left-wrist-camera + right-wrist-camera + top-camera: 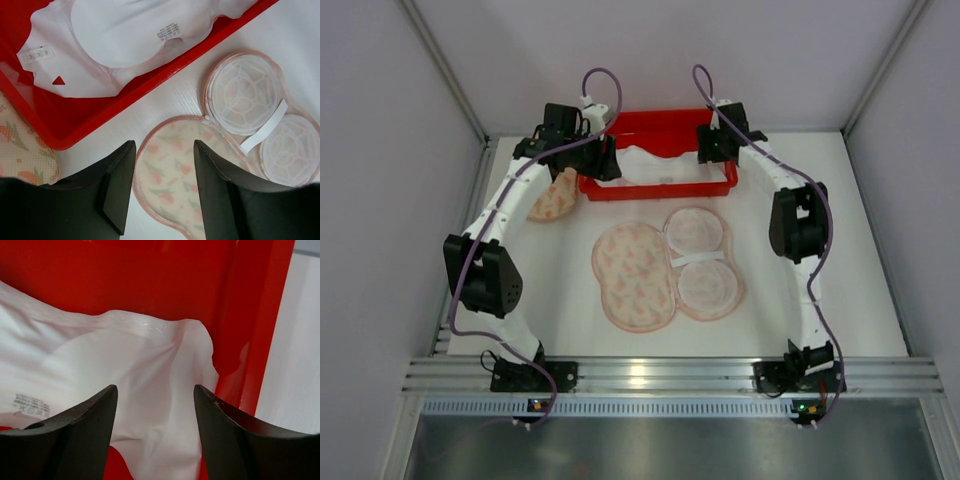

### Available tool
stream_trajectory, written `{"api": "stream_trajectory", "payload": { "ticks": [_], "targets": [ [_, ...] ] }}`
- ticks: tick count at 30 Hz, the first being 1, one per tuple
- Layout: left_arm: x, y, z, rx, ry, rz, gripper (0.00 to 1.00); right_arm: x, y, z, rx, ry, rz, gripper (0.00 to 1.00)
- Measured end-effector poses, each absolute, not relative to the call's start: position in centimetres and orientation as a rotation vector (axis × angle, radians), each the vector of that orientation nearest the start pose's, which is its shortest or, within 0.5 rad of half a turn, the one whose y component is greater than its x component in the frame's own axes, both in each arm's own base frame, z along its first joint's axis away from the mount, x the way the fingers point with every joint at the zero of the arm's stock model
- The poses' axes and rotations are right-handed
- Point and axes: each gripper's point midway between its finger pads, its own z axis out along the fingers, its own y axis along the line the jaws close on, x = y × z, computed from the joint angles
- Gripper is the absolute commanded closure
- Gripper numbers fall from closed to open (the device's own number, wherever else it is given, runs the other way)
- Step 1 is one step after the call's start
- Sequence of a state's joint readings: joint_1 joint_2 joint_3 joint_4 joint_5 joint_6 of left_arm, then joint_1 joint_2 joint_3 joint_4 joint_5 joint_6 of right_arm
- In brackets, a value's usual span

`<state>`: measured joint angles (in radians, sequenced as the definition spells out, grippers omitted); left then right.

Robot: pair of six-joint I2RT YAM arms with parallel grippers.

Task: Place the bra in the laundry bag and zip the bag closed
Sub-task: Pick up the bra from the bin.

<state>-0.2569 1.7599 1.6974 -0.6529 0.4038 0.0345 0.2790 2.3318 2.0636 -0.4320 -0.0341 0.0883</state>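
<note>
A white bra (650,162) lies in a red tray (660,187) at the back; it also shows in the left wrist view (125,40) and the right wrist view (115,370). The floral mesh laundry bag (665,270) lies open on the table in front of the tray, lid (175,175) beside its two white domed cups (242,92). My left gripper (603,160) is open and empty, above the table by the tray's front left corner. My right gripper (712,148) is open and empty, over the bra's right end inside the tray.
A second floral bag (553,197) lies left of the tray, partly under the left arm; it also shows in the left wrist view (20,150). White table surface (820,300) extends right of the open bag. Grey walls stand close on both sides.
</note>
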Motion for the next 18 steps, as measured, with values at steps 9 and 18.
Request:
{"api": "stream_trajectory", "payload": {
  "ticks": [9, 18],
  "targets": [
    [43.3, -18.4, 22.6, 0.527, 2.237, -0.584, 0.44, 59.3, 18.7, 7.3, -0.254, 2.307, 0.239, 0.38],
    [43.6, -18.5, 21.6, 0.525, 2.26, -0.586, 0.43, 59.4, 19.7, 4.4, -0.245, 2.345, 0.301, 0.55]
  ]
}}
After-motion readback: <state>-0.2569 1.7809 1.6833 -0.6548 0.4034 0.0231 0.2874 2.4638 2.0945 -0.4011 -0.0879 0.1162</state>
